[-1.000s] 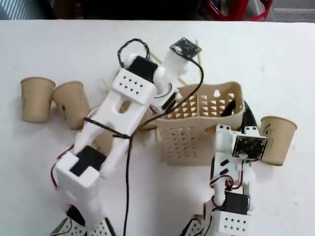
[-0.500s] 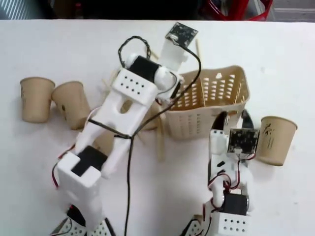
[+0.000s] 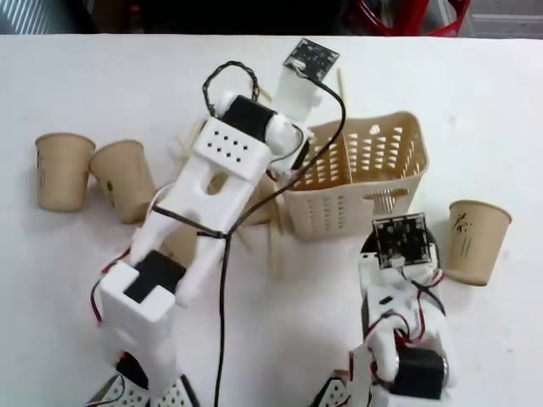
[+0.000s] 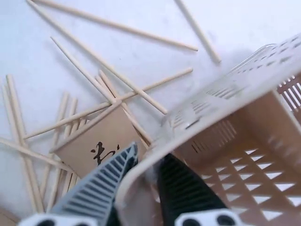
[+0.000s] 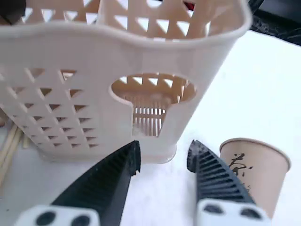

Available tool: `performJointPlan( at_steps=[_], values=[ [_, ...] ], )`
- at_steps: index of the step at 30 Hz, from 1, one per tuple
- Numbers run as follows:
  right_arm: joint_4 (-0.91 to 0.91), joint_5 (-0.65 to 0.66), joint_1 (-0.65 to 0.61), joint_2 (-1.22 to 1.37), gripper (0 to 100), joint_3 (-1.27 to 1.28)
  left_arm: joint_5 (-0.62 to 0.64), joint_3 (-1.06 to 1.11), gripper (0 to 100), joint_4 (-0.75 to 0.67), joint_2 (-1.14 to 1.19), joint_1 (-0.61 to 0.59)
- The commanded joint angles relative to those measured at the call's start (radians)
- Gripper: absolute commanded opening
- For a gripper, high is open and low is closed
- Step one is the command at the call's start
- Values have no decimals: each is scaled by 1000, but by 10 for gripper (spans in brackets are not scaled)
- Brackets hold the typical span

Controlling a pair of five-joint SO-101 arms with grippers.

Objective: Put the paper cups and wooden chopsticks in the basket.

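A: Now, stock, left to right?

B: Item one: far-left cup [image 3: 64, 172] and its neighbour [image 3: 123, 180], side by side, well apart from the basket [image 3: 361, 174].
Item two: chopsticks [image 4: 113, 96], loose and criss-crossed on the worktop [image 3: 441, 76], with a third cup [image 4: 96, 141] among them.
Item three: left gripper [image 4: 148, 153], pinching the basket's left rim, one finger inside, one outside.
Item four: right gripper [image 5: 164, 146], spread, holding nothing, just short of the basket's near wall.
Item five: last cup [image 3: 477, 240], beside that gripper.

A: Step in hand?

B: Probably steadying the basket, which looks unfilled so far. The next move calls for the right gripper to move to the basket's near right corner and close on its wall.

A: Room?

B: Bare worktop right of the last cup. Tight between that cup and the basket. The far edge lies beyond the basket, with bare surface between.
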Motion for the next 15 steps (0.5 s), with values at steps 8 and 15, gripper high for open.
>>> performJointPlan(
  at_steps=[8,15],
  values=[
    [19,-69,4,7,166,-362,-49,-126,150,80,10,12],
    [16,-69,19,19,166,-373,-132,-457,172,230,13,53]
  ],
)
